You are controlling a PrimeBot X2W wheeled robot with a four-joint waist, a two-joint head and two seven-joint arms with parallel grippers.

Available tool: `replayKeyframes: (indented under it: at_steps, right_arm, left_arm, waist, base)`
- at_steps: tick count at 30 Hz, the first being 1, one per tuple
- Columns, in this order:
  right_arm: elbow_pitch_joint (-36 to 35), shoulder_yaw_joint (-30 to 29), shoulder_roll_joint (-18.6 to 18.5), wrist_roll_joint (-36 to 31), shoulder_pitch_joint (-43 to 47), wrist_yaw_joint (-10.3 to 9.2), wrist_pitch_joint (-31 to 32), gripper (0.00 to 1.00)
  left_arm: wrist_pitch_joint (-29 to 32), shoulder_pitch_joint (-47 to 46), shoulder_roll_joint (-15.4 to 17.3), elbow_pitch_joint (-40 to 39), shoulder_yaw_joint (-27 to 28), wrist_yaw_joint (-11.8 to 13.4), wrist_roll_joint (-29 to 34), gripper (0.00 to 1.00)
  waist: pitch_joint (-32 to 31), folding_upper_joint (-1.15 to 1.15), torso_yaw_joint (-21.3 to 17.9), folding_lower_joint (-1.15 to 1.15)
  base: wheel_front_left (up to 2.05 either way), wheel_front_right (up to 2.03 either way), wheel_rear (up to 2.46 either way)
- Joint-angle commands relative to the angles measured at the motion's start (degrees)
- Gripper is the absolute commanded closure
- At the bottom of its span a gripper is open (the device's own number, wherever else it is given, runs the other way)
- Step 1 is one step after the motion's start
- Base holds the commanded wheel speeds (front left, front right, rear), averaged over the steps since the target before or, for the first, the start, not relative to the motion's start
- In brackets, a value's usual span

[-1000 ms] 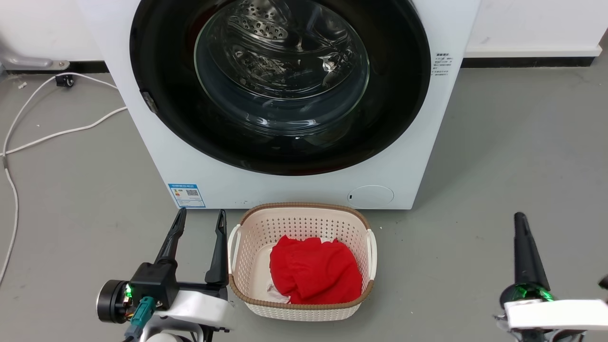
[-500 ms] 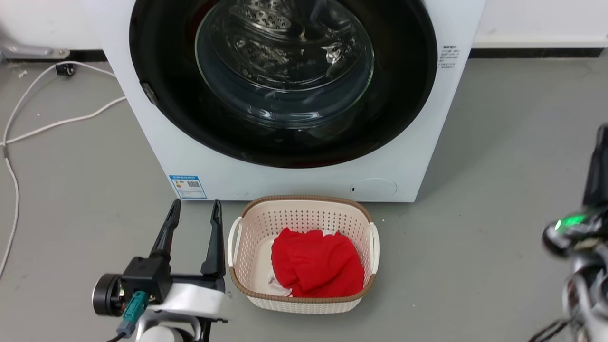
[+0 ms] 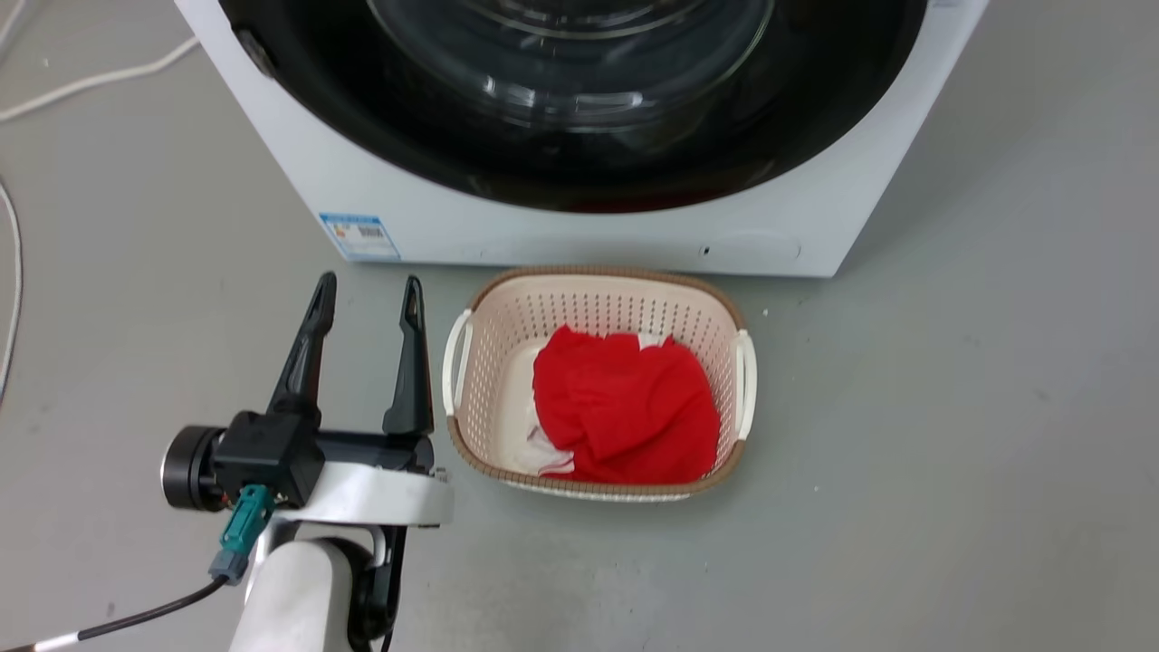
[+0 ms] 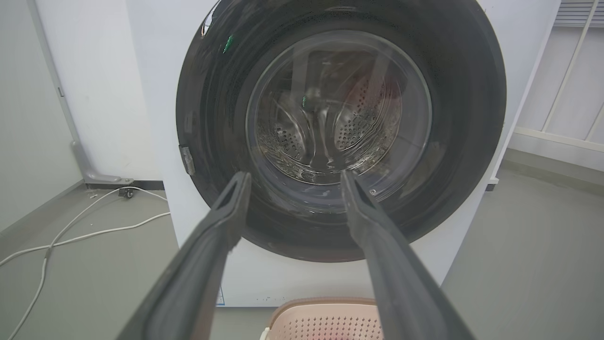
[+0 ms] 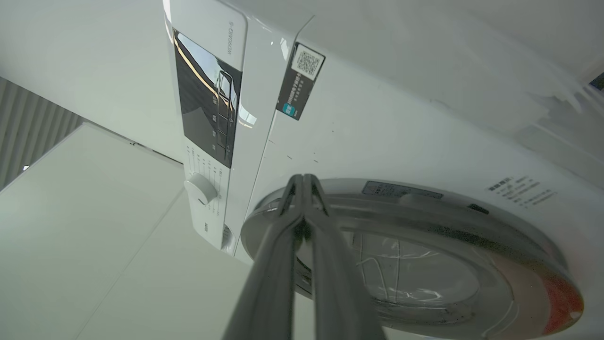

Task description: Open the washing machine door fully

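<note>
Washing machine door (image 4: 337, 108) is sitting shut, flush on the front of the one white washing machine (image 3: 543, 237). The left gripper (image 3: 368, 283) is hovering over the floor (image 3: 951, 407) just beside the single cream laundry basket (image 3: 598, 273), its two jaws spread wide. One red garment (image 3: 625, 417) is lying in that basket. The right gripper (image 5: 302, 182) is pointing at the door's rim, its two jaws pressed together.

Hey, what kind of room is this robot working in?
Probably a laundry area: a white front-loading washing machine with a round black door, a cream laundry basket holding red cloth, and a grey floor.
</note>
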Motion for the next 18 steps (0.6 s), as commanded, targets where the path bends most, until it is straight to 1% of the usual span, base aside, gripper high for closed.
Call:
replayKeyframes:
  at_steps: [1,4,7,8,12,14,15,18]
  right_arm:
    - [2.20,2.02,-0.25,-0.58,-2.87,0.00,1.96,1.00]
    - [7.22,6.70,0.19,-1.95,-8.94,0.00,6.87,1.00]
    - [11.46,10.65,1.48,-3.39,-13.93,0.00,10.79,1.00]
    - [13.93,12.77,1.94,-4.78,-16.63,0.00,12.22,1.00]
    - [18.56,15.39,3.41,-7.57,-21.56,0.00,12.08,1.00]
    - [20.78,15.73,3.81,-8.29,-23.51,0.00,11.29,1.00]
    - [23.78,16.02,4.30,-9.31,-26.11,0.00,10.47,1.00]
    - [26.17,16.42,4.84,-9.89,-28.12,0.00,10.65,1.00]
  left_arm:
    - [-0.14,-1.17,-0.04,-0.36,-0.18,0.37,0.29,0.00]
    - [-0.14,-2.31,-0.04,-0.76,-0.50,0.67,0.46,0.00]
    - [-0.14,-3.19,-0.04,-0.98,-0.68,0.83,0.47,0.00]
    - [-0.14,-3.68,-0.04,-1.17,-0.84,1.04,0.42,0.00]
    - [-0.14,-4.79,-0.04,-1.55,-1.21,1.32,0.25,0.00]
    - [-0.14,-5.05,-0.04,-1.66,-1.48,1.53,0.08,0.00]
    - [-0.14,-5.85,-0.04,-1.82,-1.97,1.79,-0.17,0.00]
    - [-0.14,-6.13,-0.03,-1.91,-2.39,2.16,-0.26,0.00]
  waist:
    - [2.23,0.00,0.72,0.00]
    - [3.98,0.00,1.07,0.00]
    - [5.43,0.00,1.34,0.00]
    - [6.31,0.00,1.56,0.00]
    - [8.22,0.00,1.97,0.00]
    - [9.00,0.00,2.22,0.00]
    - [10.09,0.00,2.59,0.00]
    - [11.02,0.00,2.79,0.00]
  base:
    - [0.00,0.00,0.00]
    - [0.00,0.00,0.00]
    - [0.00,0.00,0.00]
    - [0.00,0.00,0.00]
    - [0.00,0.00,0.00]
    - [0.00,0.00,0.00]
    - [0.00,0.00,0.00]
    - [0.00,0.00,0.00]
